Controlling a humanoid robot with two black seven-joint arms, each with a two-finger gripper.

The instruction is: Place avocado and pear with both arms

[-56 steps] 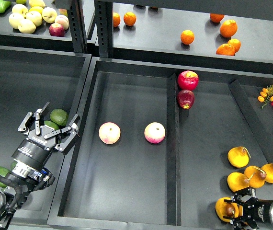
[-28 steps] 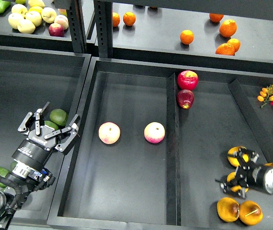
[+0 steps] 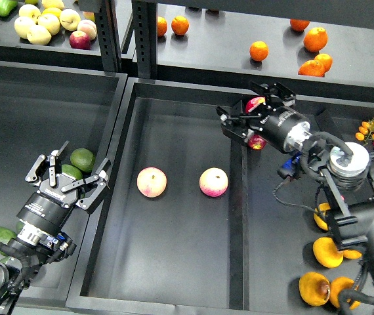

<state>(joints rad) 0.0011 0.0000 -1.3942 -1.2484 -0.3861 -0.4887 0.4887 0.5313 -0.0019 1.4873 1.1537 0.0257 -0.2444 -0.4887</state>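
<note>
My left gripper is open in the left bin, its fingers on either side of two green avocados. The darker avocado lies low between the fingers and is partly hidden. A lighter, rounder one sits at the fingertips. My right gripper is open and empty, up at the divider over the two red apples. The pear, yellow-orange with a brown blotch, lies in the right bin's front corner, far from the right gripper.
Two pink-cream round fruits lie in the middle bin. Other yellow pears lie beside my right arm. A third avocado sits by my left arm. Oranges and apples fill the shelf behind.
My right arm has swung from the pears at the front right up to the divider by the red apples, with nothing in its gripper. The left arm has not moved.
</note>
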